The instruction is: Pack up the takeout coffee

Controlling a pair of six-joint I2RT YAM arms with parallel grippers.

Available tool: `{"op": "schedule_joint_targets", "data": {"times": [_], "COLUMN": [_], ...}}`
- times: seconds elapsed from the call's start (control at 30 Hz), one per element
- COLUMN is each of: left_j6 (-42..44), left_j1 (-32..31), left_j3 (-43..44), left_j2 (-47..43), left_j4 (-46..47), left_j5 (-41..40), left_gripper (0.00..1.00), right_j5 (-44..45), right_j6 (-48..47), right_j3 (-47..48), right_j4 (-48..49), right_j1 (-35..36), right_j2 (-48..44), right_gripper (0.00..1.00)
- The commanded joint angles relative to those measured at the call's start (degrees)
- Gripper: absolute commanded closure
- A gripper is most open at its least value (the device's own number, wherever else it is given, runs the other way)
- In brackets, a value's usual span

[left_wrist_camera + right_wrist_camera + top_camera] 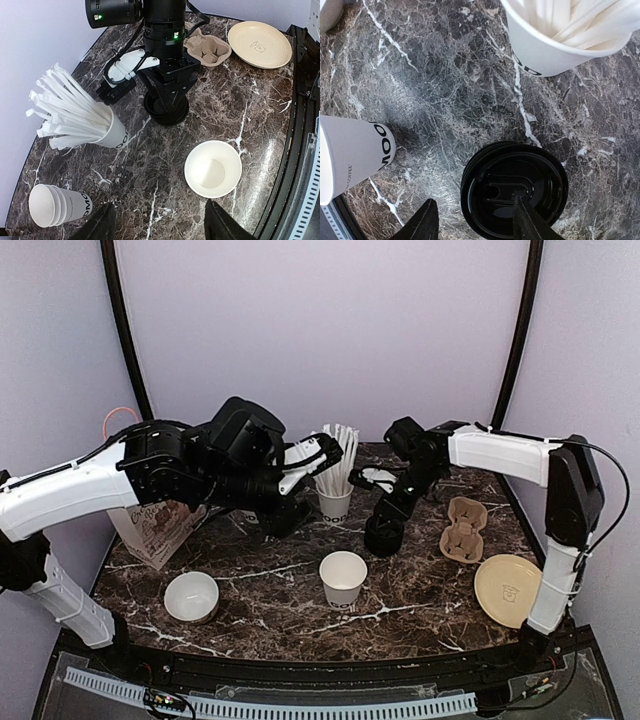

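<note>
One takeout coffee cup (343,577), white with dark lettering, stands upright with no lid at the table's front middle; it also shows as a white cup (213,168) and a white cup (355,155). A stack of black lids (515,187) sits behind it. My right gripper (476,222) is open and hovers above the top lid's left rim, one finger over the lid, the other over the marble outside. It shows low over the lids (385,530). My left gripper (157,226) hovers open and empty above the table, near the straw cup (325,450).
A white cup of straws (335,502) stands mid-table. A stack of white cups (57,204) stands upright. A low white bowl (191,596) sits front left, a paper bag (150,530) at left, a pulp cup carrier (465,528) and a beige plate (508,590) at right.
</note>
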Motion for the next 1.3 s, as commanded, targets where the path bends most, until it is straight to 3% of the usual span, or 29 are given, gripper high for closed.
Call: {"op": "schedule_joint_targets", "data": {"times": [0.0, 0.67, 0.97, 1.27], "left_j6": [-1.6, -0.7, -0.3, -0.3], "left_j1": [-0.2, -0.1, -0.1, -0.1], "left_j3": [-1.1, -2.4, -2.6, -3.0], "left_j2": [-0.9, -0.6, -0.2, 0.1], "left_j4": [1.3, 0.1, -0.3, -0.5], "left_j5": [-1.5, -3.4, -3.2, -3.2], "left_gripper": [0.37, 0.37, 0.37, 0.37], "right_j5": [4.6, 6.3, 6.6, 6.4], "right_j6": [2.4, 4.7, 5.3, 5.8], "right_j3": [3.4, 7.7, 8.3, 8.2], "right_j4": [-3.2, -4.8, -4.8, -4.9], "right_j1": [2.5, 4.0, 4.0, 4.1], "right_j2": [2.4, 8.8, 9.5, 9.5], "right_gripper": [0.49, 0.61, 0.77, 0.64]}}
